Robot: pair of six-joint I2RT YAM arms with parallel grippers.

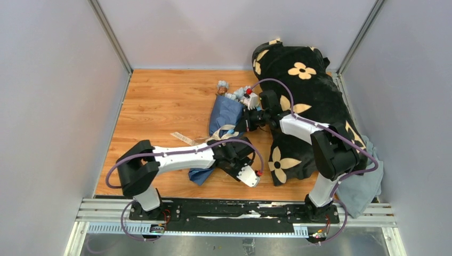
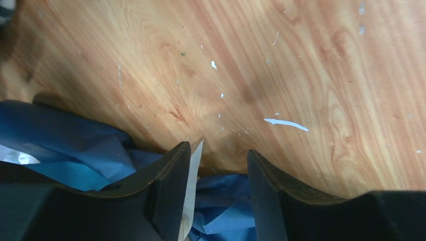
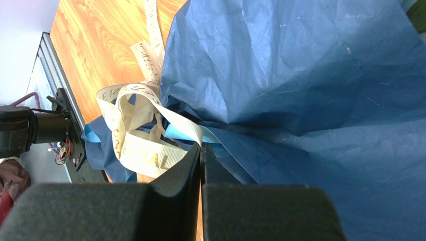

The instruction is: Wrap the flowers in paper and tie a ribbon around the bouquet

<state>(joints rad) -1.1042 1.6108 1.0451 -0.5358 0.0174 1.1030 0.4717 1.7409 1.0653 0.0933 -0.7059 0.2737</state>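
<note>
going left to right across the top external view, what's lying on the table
loose end of the ribbon → bouquet → black flower-print blanket → grey-blue cloth at the far right, partly under the blanket's edge

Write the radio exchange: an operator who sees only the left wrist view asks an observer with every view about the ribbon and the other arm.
Operator: My left gripper is open over blue paper. Is the ribbon round the bundle?
Observer: The ribbon sits in loose loops at the bouquet's narrow waist; I cannot tell if it is knotted.
Operator: Where is the other arm?
Observer: The right gripper is shut, its tips right at those loops.
</note>
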